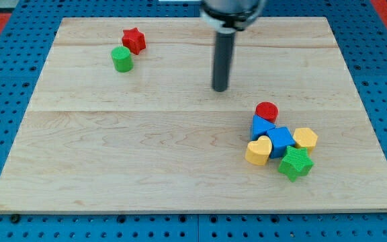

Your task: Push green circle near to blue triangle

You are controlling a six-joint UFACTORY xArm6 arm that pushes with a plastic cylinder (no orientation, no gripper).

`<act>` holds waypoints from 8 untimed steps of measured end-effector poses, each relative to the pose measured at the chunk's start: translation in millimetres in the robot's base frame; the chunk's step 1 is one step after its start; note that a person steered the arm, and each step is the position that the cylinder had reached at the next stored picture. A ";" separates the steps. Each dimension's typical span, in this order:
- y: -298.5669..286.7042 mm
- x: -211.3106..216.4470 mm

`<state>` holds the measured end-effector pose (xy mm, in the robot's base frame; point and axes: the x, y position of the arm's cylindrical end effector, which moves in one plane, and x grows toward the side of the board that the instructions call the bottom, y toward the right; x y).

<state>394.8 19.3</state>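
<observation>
The green circle (121, 59) sits at the view's upper left of the wooden board, touching or nearly touching a red star (134, 40) just above and to its right. The blue triangle (262, 126) lies in a cluster at the view's lower right. My tip (220, 89) is near the board's upper middle, well to the right of the green circle and up and left of the blue triangle, touching no block.
The cluster also holds a red circle (267, 110), a blue cube (281, 140), a yellow heart (259, 150), a yellow hexagon (306, 138) and a green star (295, 163). The board (146, 161) lies on a blue pegboard.
</observation>
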 end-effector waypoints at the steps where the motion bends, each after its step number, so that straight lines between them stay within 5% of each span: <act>1: -87.4 25.8; 2: -166.8 43.6; 4: -275.2 -60.1; 5: -205.6 -86.8; 8: -63.4 -38.9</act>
<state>355.9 -44.1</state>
